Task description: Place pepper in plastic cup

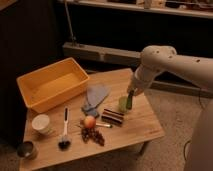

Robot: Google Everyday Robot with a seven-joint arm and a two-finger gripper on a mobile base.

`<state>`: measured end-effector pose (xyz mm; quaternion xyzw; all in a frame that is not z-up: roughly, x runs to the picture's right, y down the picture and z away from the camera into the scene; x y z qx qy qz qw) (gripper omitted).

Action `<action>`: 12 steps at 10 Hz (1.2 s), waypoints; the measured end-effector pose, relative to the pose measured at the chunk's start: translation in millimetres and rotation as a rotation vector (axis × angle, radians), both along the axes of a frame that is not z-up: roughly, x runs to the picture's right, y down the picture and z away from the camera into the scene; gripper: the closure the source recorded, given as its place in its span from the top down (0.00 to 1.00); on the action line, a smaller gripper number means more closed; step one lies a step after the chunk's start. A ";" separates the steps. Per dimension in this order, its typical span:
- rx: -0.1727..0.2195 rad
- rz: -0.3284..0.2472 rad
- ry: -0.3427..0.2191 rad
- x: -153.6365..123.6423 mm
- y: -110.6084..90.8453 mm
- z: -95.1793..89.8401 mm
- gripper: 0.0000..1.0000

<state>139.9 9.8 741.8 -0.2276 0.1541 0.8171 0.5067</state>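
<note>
The slim dark green pepper (129, 101) hangs upright in the air by the small light green plastic cup (122, 104), on the right part of the wooden table (142, 127). My gripper (131, 93) comes down from the white arm at the upper right and is shut on the pepper's top end. The pepper's lower tip is not yet in the cup.
A yellow bin (52, 84) stands at the back left. A blue-grey cloth (95, 97) lies left of the cup, and a dark bar-shaped packet (113, 116) lies in front of it. An apple (89, 121), grapes (93, 135), a brush (64, 132), a white cup (41, 123) and a dark metallic cup (26, 149) sit front left.
</note>
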 end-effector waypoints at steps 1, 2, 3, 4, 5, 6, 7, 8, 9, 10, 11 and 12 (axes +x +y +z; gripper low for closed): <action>0.018 -0.009 0.001 -4.5 -2.4 7.3 0.04; 0.041 -0.017 0.002 -13.2 -7.2 14.3 0.04; 0.058 -0.025 0.005 -18.8 -10.1 19.4 0.04; 0.076 -0.033 0.009 -25.5 -12.4 27.0 0.04; 0.098 -0.048 0.013 -28.9 -14.1 36.0 0.04; 0.111 -0.057 0.014 -29.9 -14.9 44.4 0.04; 0.115 -0.059 0.005 -30.4 -16.4 49.5 0.04; 0.113 -0.060 -0.011 -28.1 -18.2 60.3 0.04; 0.109 -0.057 -0.016 -26.0 -20.4 66.1 0.04; 0.105 -0.057 -0.018 -24.7 -22.2 73.3 0.04; 0.103 -0.061 -0.018 -24.7 -23.4 79.5 0.04; 0.105 -0.070 -0.020 -26.3 -25.4 84.1 0.04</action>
